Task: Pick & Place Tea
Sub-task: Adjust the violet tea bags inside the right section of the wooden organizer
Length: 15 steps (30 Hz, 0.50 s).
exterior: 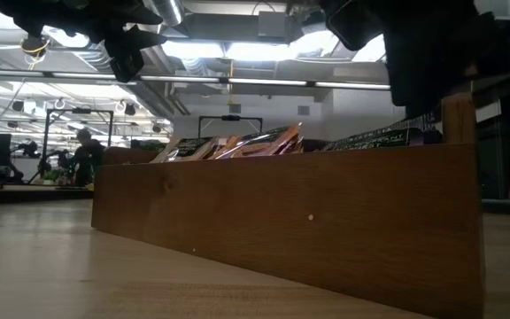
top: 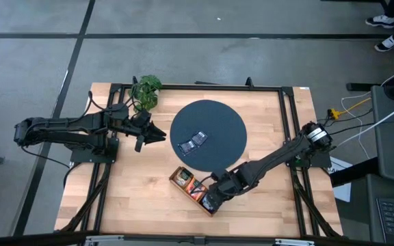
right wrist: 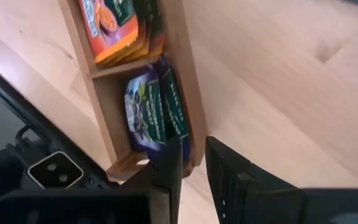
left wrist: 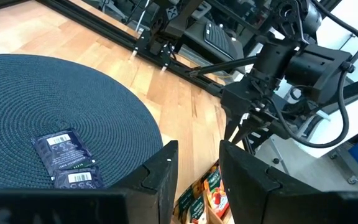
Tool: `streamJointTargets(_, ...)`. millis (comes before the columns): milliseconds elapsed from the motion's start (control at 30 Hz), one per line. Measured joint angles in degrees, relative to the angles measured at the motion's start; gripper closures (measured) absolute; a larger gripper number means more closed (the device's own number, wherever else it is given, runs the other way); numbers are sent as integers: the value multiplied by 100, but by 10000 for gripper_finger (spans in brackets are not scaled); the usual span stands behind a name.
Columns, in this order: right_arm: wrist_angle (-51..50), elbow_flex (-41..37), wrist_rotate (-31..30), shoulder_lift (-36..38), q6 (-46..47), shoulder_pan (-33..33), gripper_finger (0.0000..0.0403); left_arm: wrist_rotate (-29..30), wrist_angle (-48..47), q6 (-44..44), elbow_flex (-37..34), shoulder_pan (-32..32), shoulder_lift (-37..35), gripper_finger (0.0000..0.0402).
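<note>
Hovering at the wooden tray's [right wrist: 185, 93] end compartment, right gripper [right wrist: 194, 165] stood narrowly parted, empty, over blue sachets [right wrist: 151, 112] — one finger astride the wall risked jamming or tipping it.

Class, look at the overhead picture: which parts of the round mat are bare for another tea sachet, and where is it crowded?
The mat is bare along its far edge toward the plant and on its right side. Two blue sachets lie just left of its centre. Crowded: the near edge, where the wooden tray and the right gripper sit.
</note>
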<state>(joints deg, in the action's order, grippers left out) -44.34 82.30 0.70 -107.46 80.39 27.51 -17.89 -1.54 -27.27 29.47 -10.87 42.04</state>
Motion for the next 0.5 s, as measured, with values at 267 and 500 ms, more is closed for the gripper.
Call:
streamJointTargets(267, 52, 0, 241, 0, -287, -126, 329, 0, -1, 0, 0, 2, -2, 288)
streamJointTargets(500, 84, 0, 332, -30, -309, -146, 329, 0, 0, 0, 0, 0, 0, 288)
